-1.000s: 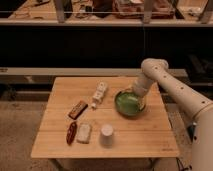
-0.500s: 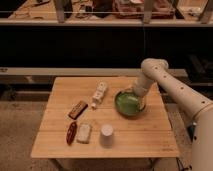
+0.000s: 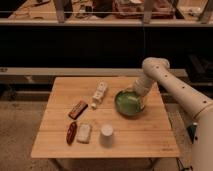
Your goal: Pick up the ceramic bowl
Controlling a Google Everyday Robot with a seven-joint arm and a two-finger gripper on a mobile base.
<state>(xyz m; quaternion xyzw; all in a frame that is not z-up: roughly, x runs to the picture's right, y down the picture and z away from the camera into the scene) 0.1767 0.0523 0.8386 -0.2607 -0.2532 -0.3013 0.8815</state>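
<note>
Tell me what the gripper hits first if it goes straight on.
The gripper points down at the right rim of the ceramic bowl and would likely meet that rim first, though depth is unclear.

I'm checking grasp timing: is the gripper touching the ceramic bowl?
Cannot tell. In the camera view the gripper sits at the far right rim of the ceramic bowl and overlaps it, but neither contact nor a gap shows plainly.

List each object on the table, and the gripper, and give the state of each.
bowl, upright on the table
gripper, low at the bowl's rim
cup, standing upside down
bottle, lying on its side
brown bar, lying flat
red packet, lying flat
pale packet, lying flat beside the red packet
</note>
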